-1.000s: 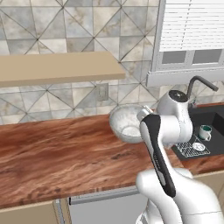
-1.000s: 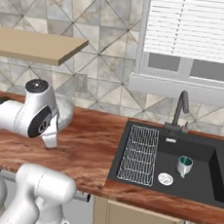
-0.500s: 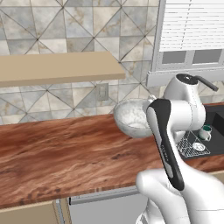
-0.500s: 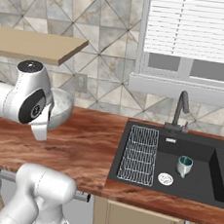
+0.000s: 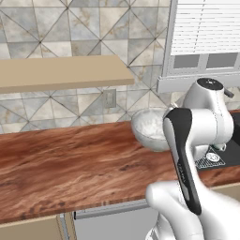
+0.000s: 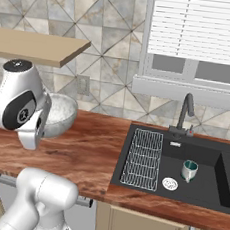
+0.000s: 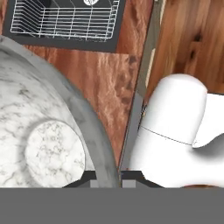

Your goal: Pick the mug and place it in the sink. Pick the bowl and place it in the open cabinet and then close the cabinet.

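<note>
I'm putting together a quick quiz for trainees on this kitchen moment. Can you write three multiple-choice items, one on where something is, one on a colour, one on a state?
1. Where is the mug?
A. On the wooden counter
B. In the black sink
C. On the beige shelf

2. What colour is the wire rack in the sink?
A. White
B. Red
C. Blue

3. What is the claw doing with the bowl?
A. Open, well away from it
B. Shut on its rim
C. Pushing it into the sink

Answers:
1. B, the right base view shows the mug upright on the basin floor, near the round drain.
2. A, its thin wires read white against the black basin.
3. B, in the hand view the two dark tips sit on either side of the bowl's grey rim, close together.
</note>
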Tool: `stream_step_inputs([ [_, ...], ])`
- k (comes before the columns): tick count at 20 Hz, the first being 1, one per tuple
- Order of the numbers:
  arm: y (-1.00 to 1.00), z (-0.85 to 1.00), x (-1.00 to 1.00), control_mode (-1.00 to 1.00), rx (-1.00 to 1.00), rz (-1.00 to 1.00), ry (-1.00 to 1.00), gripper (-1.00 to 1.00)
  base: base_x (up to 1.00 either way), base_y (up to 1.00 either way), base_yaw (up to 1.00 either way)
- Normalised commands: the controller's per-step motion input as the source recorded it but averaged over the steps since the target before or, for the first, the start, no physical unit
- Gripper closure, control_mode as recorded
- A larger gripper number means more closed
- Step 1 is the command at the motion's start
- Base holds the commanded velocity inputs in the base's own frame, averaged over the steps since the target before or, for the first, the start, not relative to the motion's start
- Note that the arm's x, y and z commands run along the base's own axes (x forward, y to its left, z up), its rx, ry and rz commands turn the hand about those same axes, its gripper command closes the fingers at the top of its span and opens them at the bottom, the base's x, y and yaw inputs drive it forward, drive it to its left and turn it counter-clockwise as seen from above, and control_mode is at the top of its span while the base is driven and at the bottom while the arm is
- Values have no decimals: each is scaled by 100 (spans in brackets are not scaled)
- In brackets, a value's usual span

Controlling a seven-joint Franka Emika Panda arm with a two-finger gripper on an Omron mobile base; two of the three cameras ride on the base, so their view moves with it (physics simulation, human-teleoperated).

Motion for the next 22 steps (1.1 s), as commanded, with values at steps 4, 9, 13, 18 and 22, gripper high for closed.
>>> stream_step_inputs([
  [4, -29, 3, -34, -100, 0, -9, 0, 100, 0, 0, 0],
  [9, -10, 20, -46, -100, 2, -5, 0, 100, 0, 0, 0],
  [13, 0, 6, -53, -100, 2, -4, 4, 100, 0, 0, 0],
  [18, 0, 1, -9, 100, 0, -1, 1, 100, -35, 0, -6],
  [22, 0, 0, 0, 100, 0, 0, 0, 100, -44, 0, -8],
])
